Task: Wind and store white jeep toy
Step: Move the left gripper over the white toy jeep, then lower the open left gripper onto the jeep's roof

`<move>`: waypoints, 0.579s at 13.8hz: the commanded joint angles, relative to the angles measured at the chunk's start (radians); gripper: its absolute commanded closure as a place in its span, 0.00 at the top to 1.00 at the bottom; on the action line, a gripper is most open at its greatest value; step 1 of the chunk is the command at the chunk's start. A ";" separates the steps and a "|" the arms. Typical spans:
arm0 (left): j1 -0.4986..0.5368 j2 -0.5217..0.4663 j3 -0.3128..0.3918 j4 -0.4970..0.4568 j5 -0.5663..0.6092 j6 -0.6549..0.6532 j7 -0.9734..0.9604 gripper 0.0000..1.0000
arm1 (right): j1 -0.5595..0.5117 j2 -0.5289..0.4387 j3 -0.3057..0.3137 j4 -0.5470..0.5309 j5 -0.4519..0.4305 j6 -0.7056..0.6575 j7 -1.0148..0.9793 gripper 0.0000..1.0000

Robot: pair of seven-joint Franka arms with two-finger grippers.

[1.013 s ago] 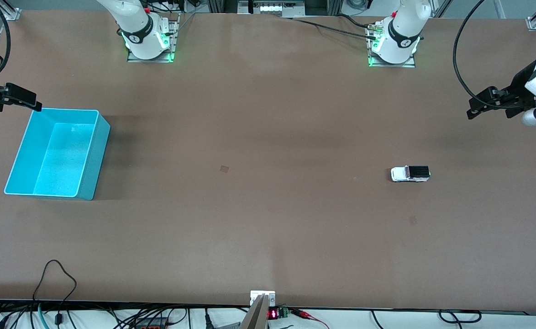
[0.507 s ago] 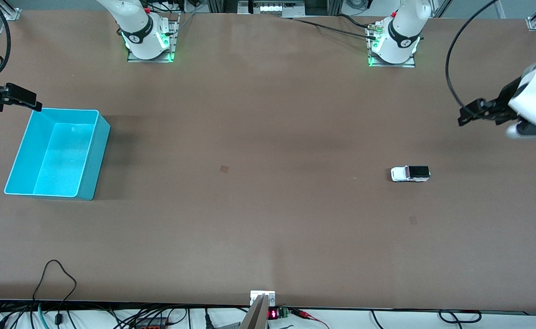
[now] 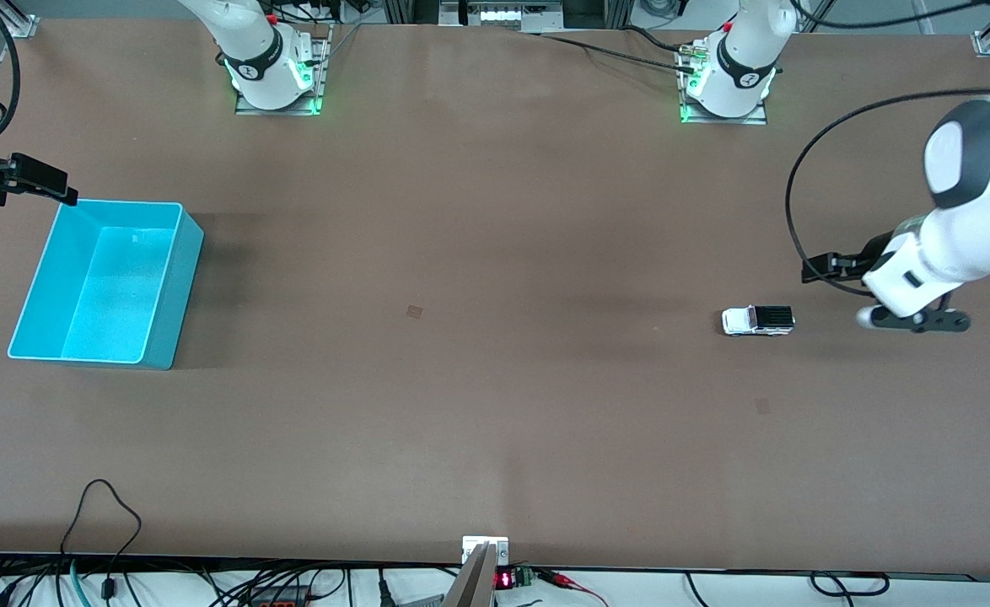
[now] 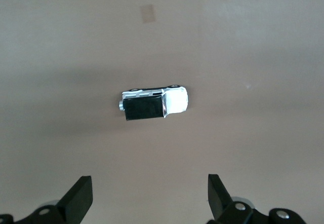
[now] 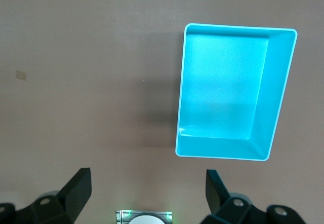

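High front view, two downward wrist views

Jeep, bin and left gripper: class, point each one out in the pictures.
jeep [image 3: 757,320], front view, on its roof.
bin [image 3: 166,291], front view, on its outer side wall.
left gripper [image 4: 150,196], left wrist view, midway between its open fingertips.

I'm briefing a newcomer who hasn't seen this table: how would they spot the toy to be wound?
On the brown table, look toward the left arm's end, away from the teal bin. The white jeep toy sits alone on bare tabletop. It is tiny, boxy and white with a black roof panel.
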 commanded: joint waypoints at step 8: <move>0.006 0.051 0.005 -0.232 0.006 0.342 0.607 1.00 | 0.000 -0.019 0.004 -0.019 -0.006 0.009 0.015 1.00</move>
